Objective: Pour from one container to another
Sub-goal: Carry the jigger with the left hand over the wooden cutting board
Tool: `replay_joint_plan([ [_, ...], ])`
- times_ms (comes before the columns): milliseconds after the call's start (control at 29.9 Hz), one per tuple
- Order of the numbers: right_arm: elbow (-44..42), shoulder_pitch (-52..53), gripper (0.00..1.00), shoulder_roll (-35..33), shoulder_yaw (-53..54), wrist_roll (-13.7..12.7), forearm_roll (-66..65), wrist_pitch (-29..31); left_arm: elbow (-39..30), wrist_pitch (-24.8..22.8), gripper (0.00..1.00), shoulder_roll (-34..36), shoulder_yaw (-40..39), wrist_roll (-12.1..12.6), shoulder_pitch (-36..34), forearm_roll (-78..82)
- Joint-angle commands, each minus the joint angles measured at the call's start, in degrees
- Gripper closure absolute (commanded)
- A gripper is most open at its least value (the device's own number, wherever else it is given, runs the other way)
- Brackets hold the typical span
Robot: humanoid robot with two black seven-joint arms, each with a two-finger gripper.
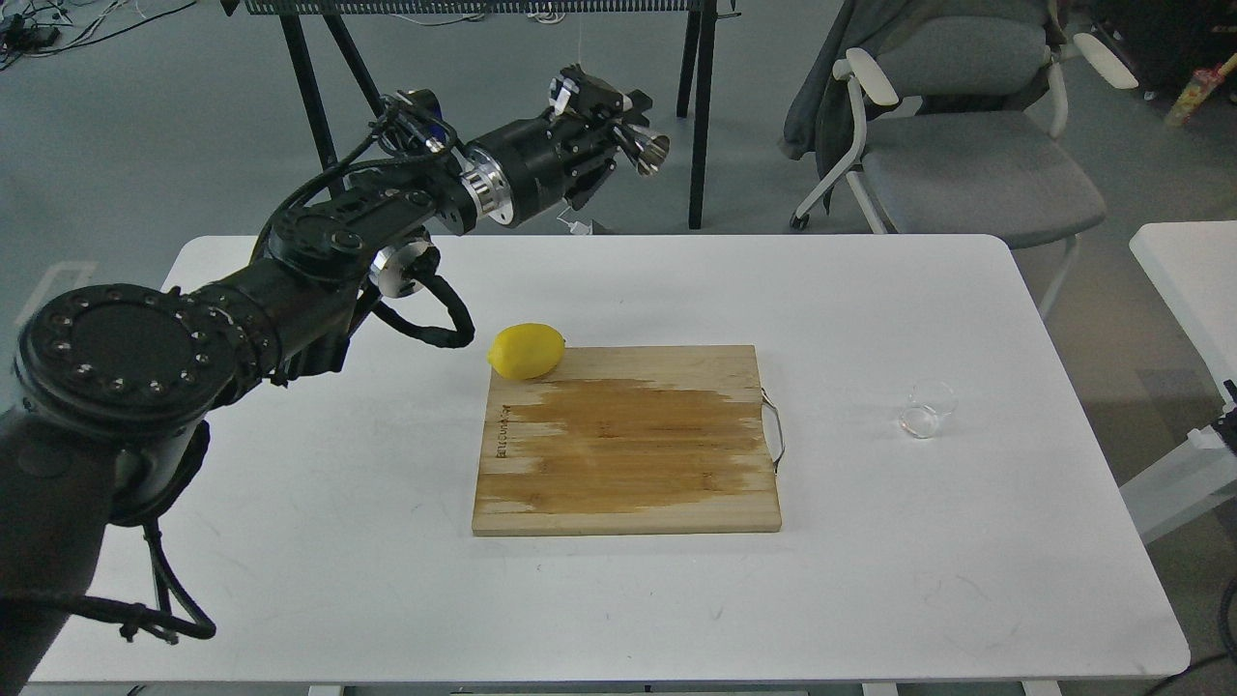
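The white table (290,541) fills most of the view, with a grey office chair (966,164) standing on the floor behind its far right corner. The left arm (319,242) reaches in from the left and rises above the table's far edge. A wooden cutting board (628,440) lies flat near the middle of the table, darker across its centre, with a thin metal handle on its right edge. A yellow lemon (527,351) sits at the board's far left corner, partly on the board. The left gripper (628,140) is clamped on the steel jigger (649,152), held high on its side with 1 open cone facing right. The clear glass tumbler (928,408) stands upright on the table, well to the right of the board.
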Motion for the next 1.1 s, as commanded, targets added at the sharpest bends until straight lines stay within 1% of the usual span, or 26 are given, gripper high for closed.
replay_joint_plan([
  [0,-0.52,-0.22,0.00,0.02,-0.05,0.00,0.00,0.00,-10.41,8.50,0.93,-0.01,-0.84,0.00,-0.50,13.44],
  [67,-0.52,-0.48,0.00,0.02,-0.05,0.00,0.00,0.00,-15.68,19.67,0.93,-0.01,-2.07,0.00,-0.15,17.67],
  [167,-0.61,-0.57,0.00,0.02,-0.05,0.00,0.00,0.00,-21.84,32.08,0.93,-0.01,-2.78,0.00,0.12,21.37],
  [301,-0.61,-0.75,0.00,0.02,-0.14,0.09,0.00,0.00,-24.06,44.66,0.93,-0.01,-3.39,0.00,0.38,22.79],
  [434,-0.70,-0.83,0.00,0.02,-0.14,0.00,0.00,0.00,-24.85,55.21,0.94,-0.01,-3.39,0.00,1.17,23.66],
  [468,-0.78,-0.92,0.00,0.02,-0.14,0.08,0.00,0.00,-25.46,55.99,0.94,-0.01,-3.31,0.00,1.44,24.71],
  [568,-1.40,-1.01,0.00,0.37,-0.14,0.00,0.00,0.00,-26.34,55.99,0.94,-0.01,-3.39,0.00,2.14,30.06],
  [768,-2.54,-1.10,0.00,0.90,-0.40,0.00,-0.09,0.00,-26.52,55.99,0.95,-0.01,-3.92,0.00,7.41,40.61],
  [969,-2.89,-1.10,0.00,0.90,-0.32,0.00,-0.09,0.00,-26.96,55.99,0.95,-0.01,-5.68,0.00,10.75,44.40],
  [1069,-2.89,-1.01,0.00,0.90,-0.23,0.00,-0.09,0.00,-26.96,55.99,0.95,-0.01,-5.77,0.00,13.73,50.45],
])
